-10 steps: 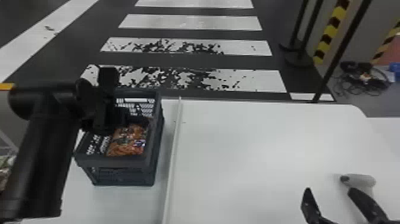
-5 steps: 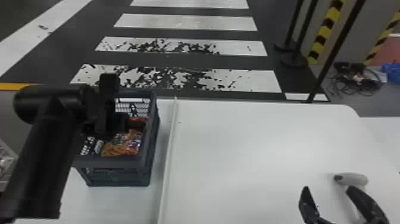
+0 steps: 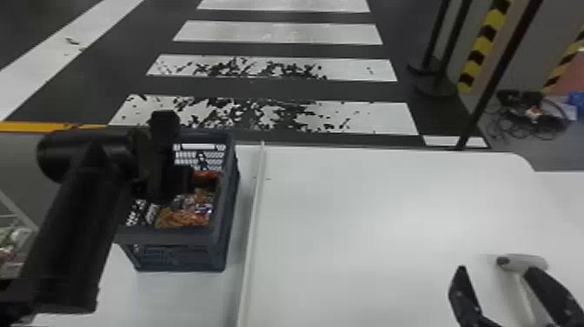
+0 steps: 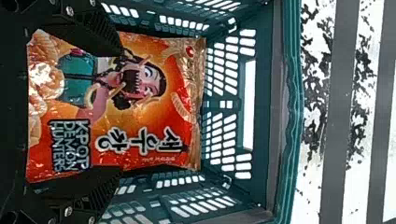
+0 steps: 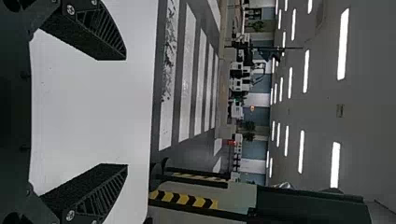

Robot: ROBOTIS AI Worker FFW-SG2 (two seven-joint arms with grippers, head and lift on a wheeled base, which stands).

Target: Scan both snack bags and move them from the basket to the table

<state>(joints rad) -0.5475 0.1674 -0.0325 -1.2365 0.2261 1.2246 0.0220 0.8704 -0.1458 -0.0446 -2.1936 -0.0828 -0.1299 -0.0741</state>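
in the head view, the left gripper point(image 3: 178, 185) is over the basket point(image 3: 171, 235), and snack packaging point(image 3: 187, 213) lies just beyond and below its fingers. that placement likely lets it come down past the rim for a pick. whether the packaging is one bag or two, i cannot tell from here. the right gripper point(image 3: 495, 270) is well apart from the basket, with a scanner point(image 3: 523, 261), as i take it to be, lying on the table point(image 3: 369, 217) close by its parted fingers; being that near, it probably spares a long reach when a bag needs reading.

in the left wrist view, the left fingers are spread wide, one at either edge of a red and orange snack bag point(image 4: 140, 112), inside the basket. the bag lies printed face towards the camera, its middle between the fingers, presumably so that closing them would pinch it evenly. i cannot tell whether the pads touch it; a poor bite could slide off the slick wrapper.

in the right wrist view, the right fingers stand well apart and hold nothing, which suggests that side is free for scanning.
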